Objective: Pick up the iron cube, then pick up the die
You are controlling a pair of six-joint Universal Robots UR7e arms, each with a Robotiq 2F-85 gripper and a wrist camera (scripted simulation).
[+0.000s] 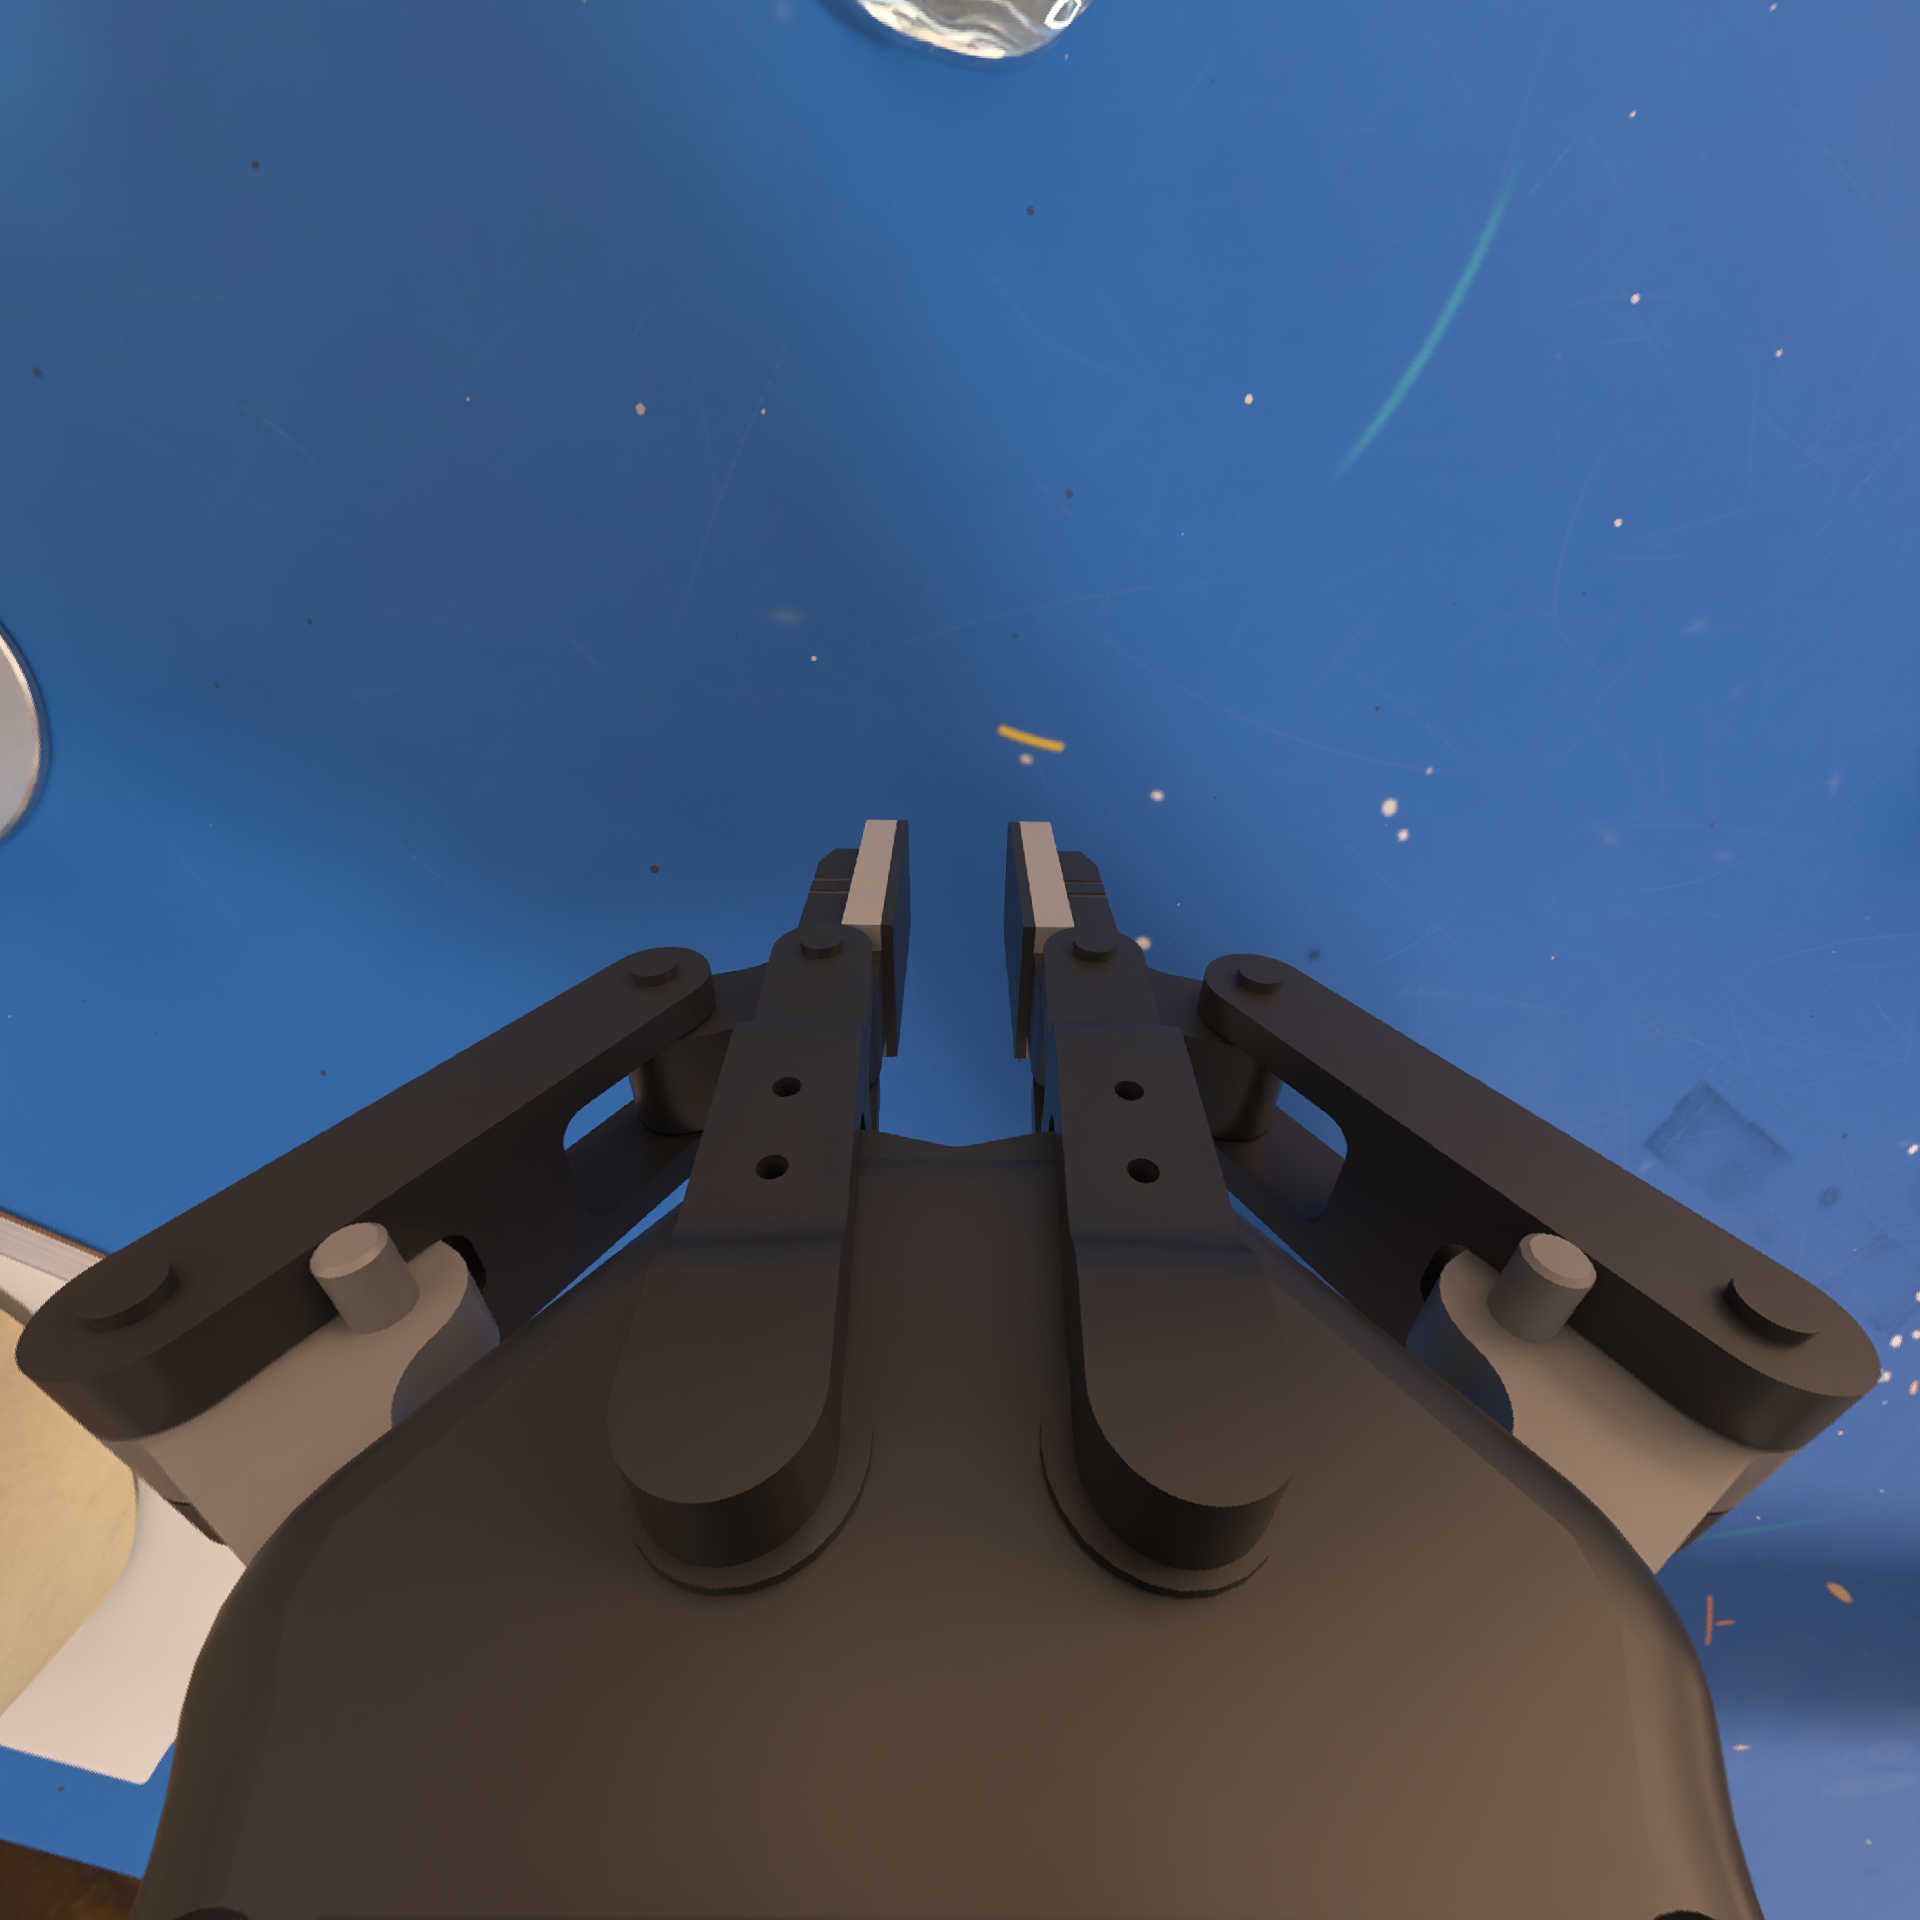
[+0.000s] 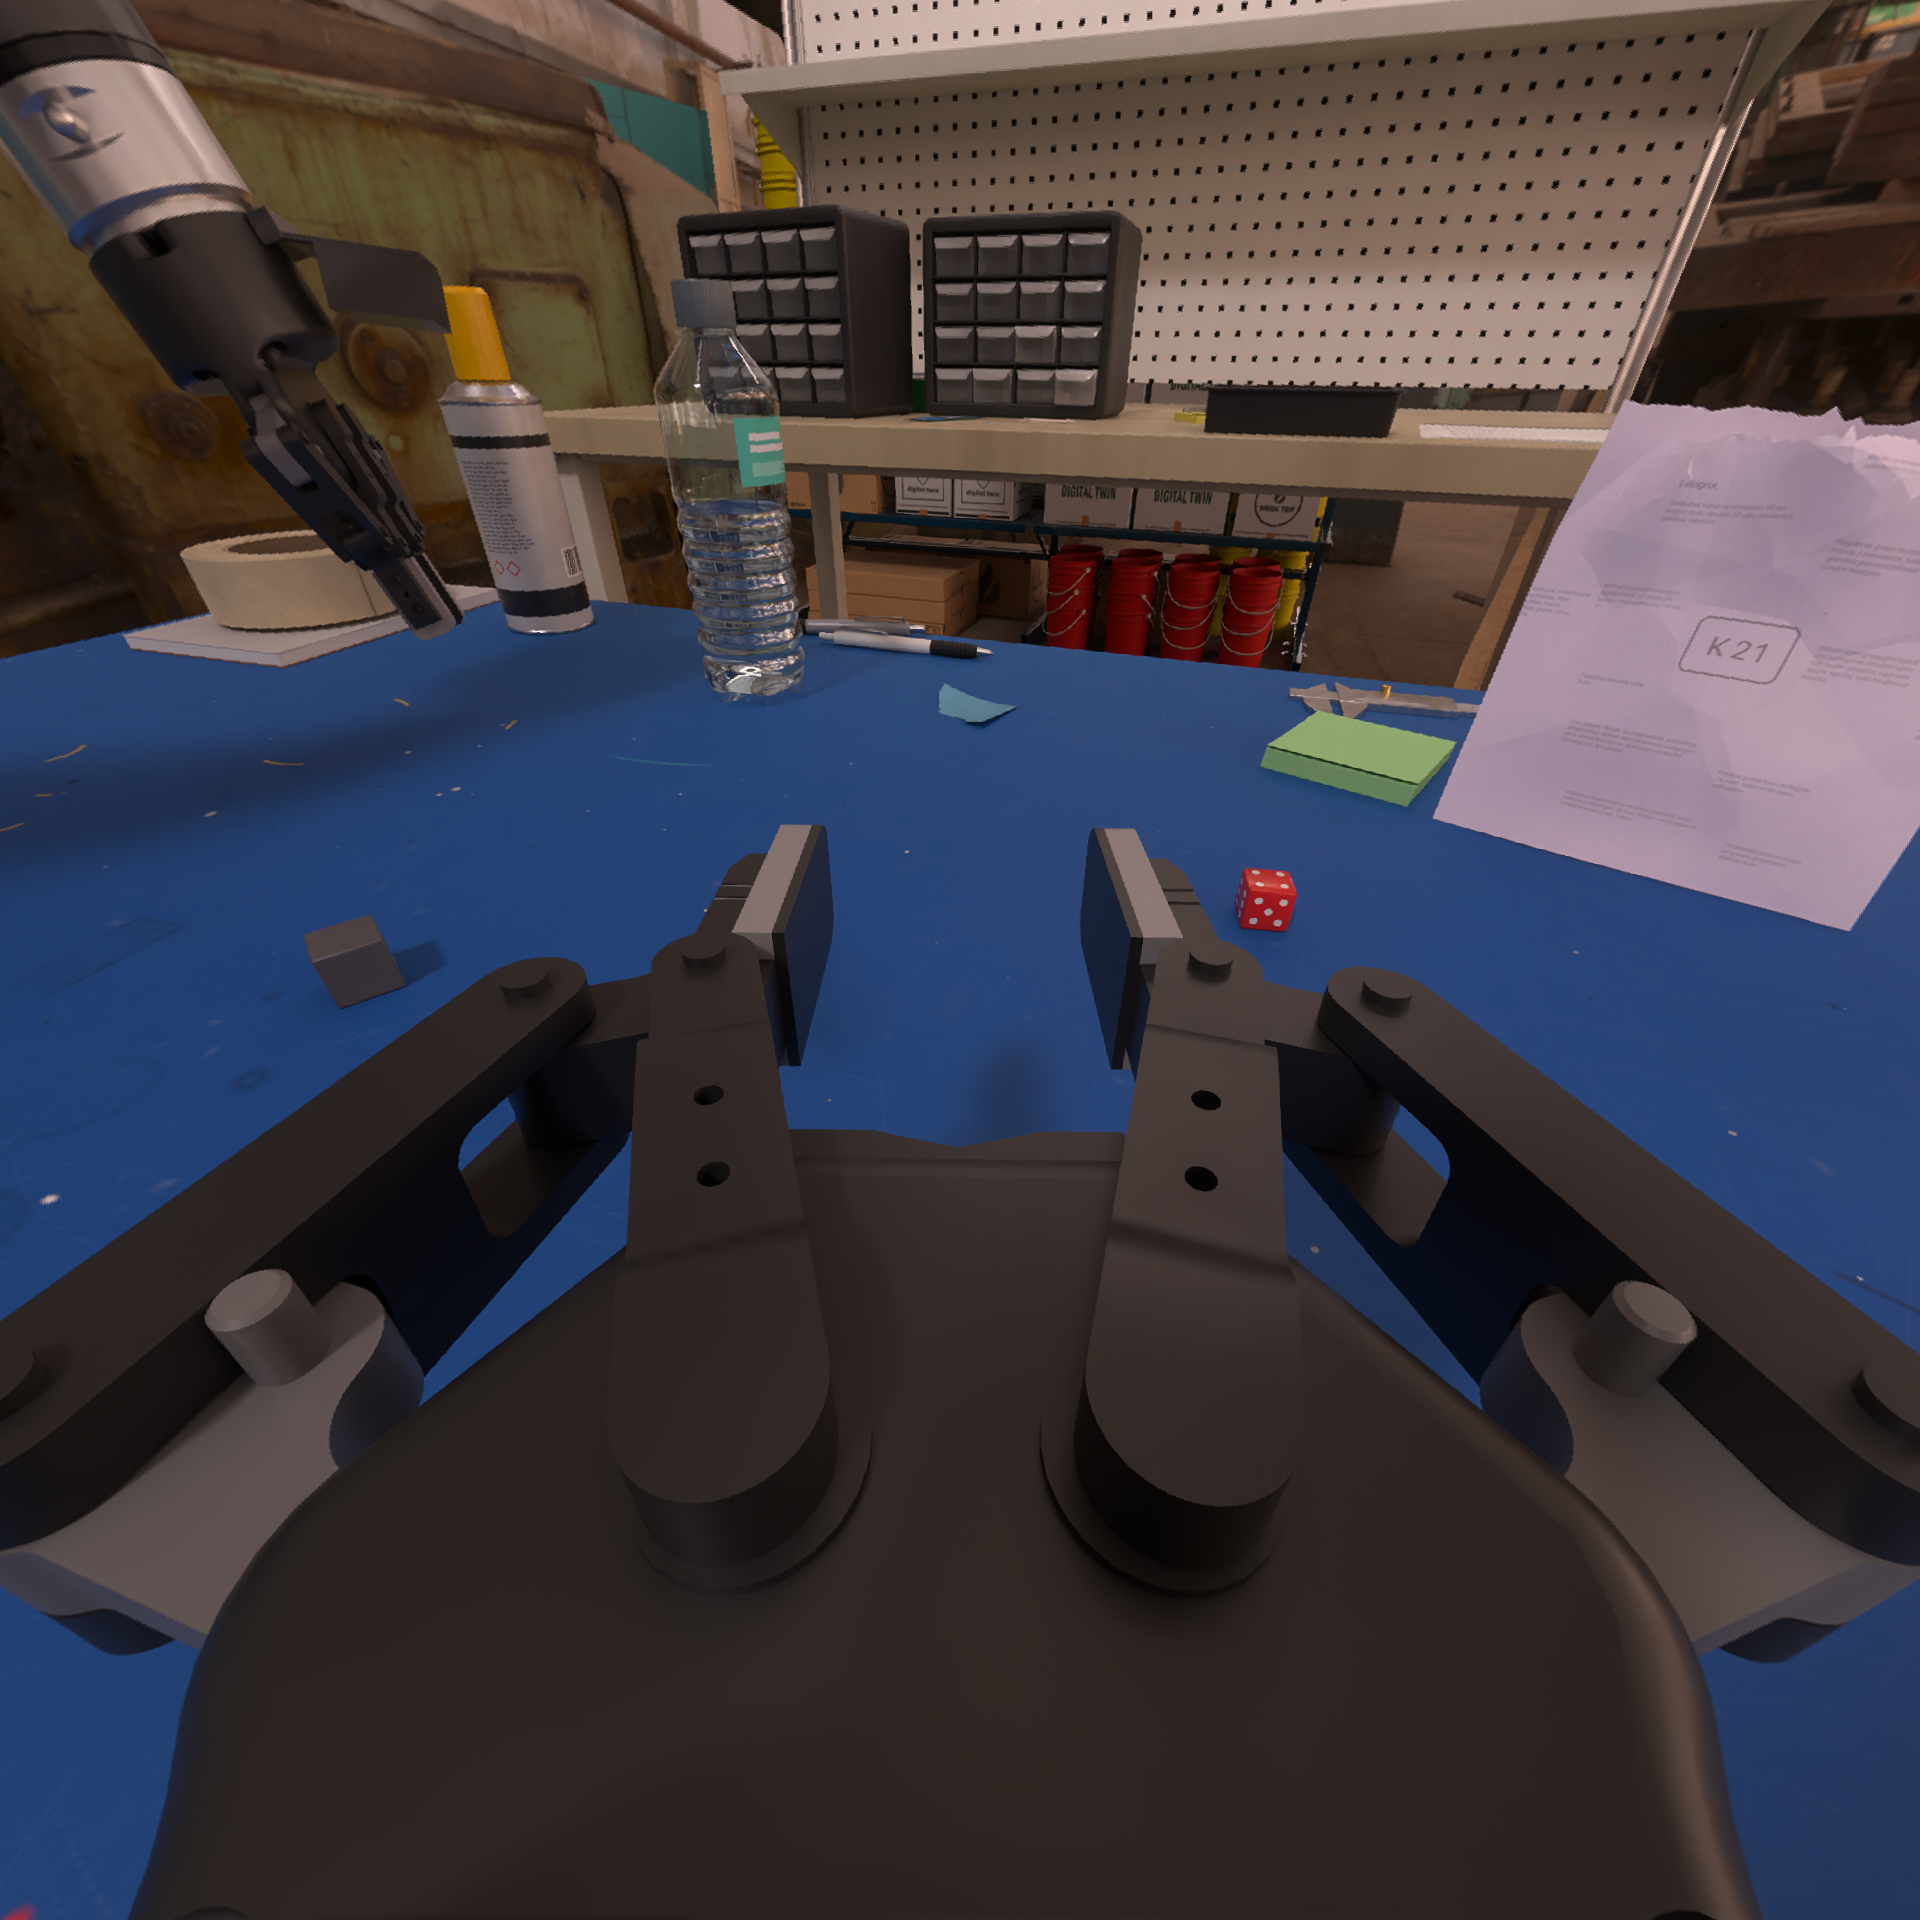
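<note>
In the right wrist view a grey iron cube sits on the blue table, to the left of my right gripper. A red die with white dots sits just right of the gripper's right finger. The right gripper is open and empty, low over the table between the two. My left gripper is empty, its jaws a narrow gap apart, over bare blue table. It also shows in the right wrist view at the far left, tilted down near the tape roll. Neither cube nor die shows in the left wrist view.
A water bottle, spray can and tape roll on a white board stand at the far left. A pen, blue scrap, green pad and crumpled paper sheet lie toward the far right.
</note>
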